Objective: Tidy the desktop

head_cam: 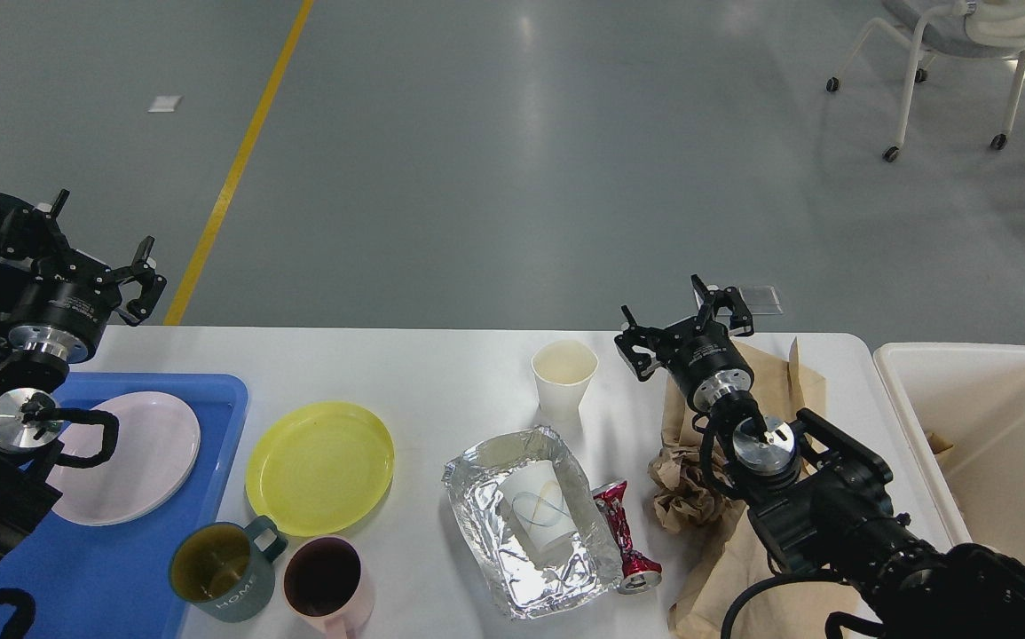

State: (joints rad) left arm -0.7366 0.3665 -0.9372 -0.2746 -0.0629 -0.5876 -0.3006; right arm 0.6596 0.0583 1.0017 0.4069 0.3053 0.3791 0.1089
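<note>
The white desktop (441, 373) carries a yellow plate (319, 467), a green mug (221, 572), a pink mug (326, 581), a white paper cup (564, 376), a foil tray (530, 519) with a tipped paper cup (539, 513) inside, a crushed red can (626, 532) and crumpled brown paper (698, 484). My right gripper (685, 321) hovers open just right of the upright cup, holding nothing. Over the desktop's far left edge, my left gripper (104, 238) is open and empty, above the blue tray (122, 568).
A pale pink plate (135, 457) lies in the blue tray at the left. A cream-white deep bin (982, 426) stands off the desktop's right end. A wheeled chair (956, 53) is far back on the grey floor, which has a yellow line (237, 169).
</note>
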